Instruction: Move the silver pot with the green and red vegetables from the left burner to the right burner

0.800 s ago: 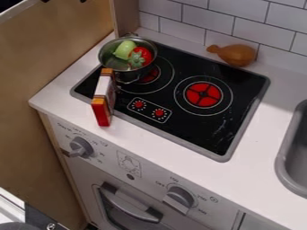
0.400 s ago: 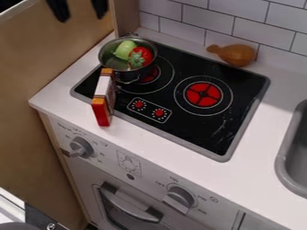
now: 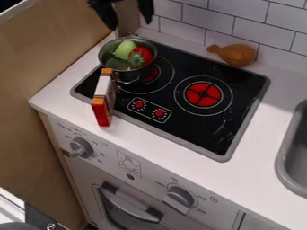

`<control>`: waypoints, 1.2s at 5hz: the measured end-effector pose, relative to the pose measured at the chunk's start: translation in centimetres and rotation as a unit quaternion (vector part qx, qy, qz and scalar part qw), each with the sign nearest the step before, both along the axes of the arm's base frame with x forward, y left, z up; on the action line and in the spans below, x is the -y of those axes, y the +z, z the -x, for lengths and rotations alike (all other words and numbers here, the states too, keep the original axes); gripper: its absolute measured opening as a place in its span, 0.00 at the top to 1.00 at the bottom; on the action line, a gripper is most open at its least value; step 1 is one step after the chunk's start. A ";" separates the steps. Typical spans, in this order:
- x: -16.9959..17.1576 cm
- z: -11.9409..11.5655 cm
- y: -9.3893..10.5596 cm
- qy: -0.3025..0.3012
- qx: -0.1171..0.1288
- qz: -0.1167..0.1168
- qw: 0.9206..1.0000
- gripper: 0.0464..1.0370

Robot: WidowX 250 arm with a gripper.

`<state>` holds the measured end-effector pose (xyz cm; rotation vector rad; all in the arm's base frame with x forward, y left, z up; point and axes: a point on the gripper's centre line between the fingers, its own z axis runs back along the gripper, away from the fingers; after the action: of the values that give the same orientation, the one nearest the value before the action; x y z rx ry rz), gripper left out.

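Note:
The black gripper [image 3: 132,23] hangs open at the top edge, left of centre, its two fingers spread apart and pointing down with nothing between them. Just below it, a metal pot [image 3: 106,55] stands at the stove's back left corner. Inside the pot lie a light green toy [image 3: 124,49] and a red toy with a green top [image 3: 140,57]. A red and orange box [image 3: 103,99] stands upright in front of the pot, at the stove's left edge. Behind the stove, an orange-brown bottle-shaped toy [image 3: 238,55] lies on its side near the tiles.
A black stovetop [image 3: 198,128] with red burner marks is set in the white counter [image 3: 162,148]. The grey sink [image 3: 287,157] is at the right edge. A wooden panel [image 3: 48,54] rises along the left, and a white tiled wall [image 3: 240,13] stands behind.
The gripper has come into view at the top edge and moved right and slightly down, from the wooden panel to above the pot. The pot, box and toys have not moved.

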<state>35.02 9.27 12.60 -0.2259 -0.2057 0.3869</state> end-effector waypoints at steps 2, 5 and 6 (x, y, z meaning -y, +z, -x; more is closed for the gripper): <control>0.9 -1.4 -2.4 -0.020 0.037 -0.042 0.998 0.04; 0.9 -1.0 -6.3 -0.018 0.043 -0.079 0.996 0.04; 0.7 -0.6 -7.6 -0.014 0.057 -0.092 0.994 0.04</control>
<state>35.65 8.62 5.01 -0.0694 -0.3487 0.3251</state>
